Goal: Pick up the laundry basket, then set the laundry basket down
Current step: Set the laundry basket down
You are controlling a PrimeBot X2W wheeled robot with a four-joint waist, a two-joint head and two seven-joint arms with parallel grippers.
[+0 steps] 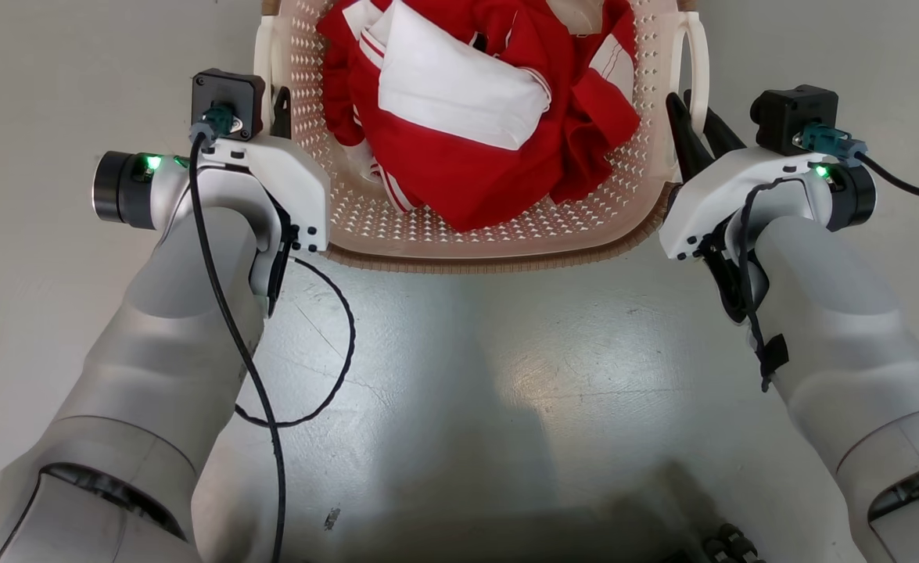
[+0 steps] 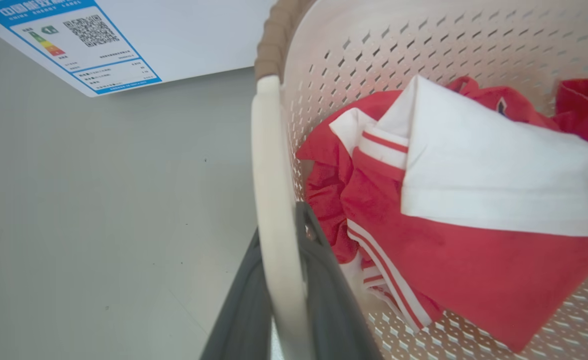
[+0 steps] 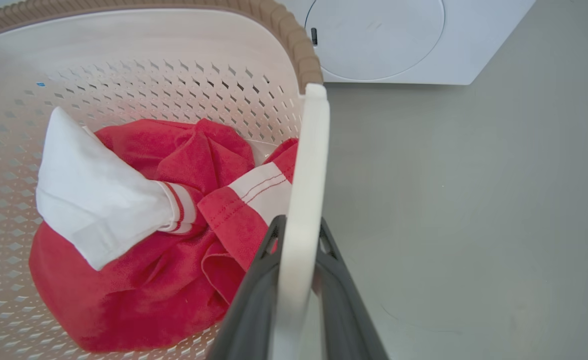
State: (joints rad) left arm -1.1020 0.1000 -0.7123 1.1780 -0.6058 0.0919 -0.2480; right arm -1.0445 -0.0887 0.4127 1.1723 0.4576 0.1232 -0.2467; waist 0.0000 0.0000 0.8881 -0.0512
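Beyond laundry basket (image 3: 148,50) — washing machine (image 3: 374,40); red-white clothes (image 3: 138,280) inside, grey floor (image 3: 474,200) around.

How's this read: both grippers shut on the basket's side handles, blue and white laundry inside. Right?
Wrong on colour: the laundry is red and white, not blue; the left wrist view shows it. The rest stands: left gripper and right gripper are each shut on a side handle of the basket.
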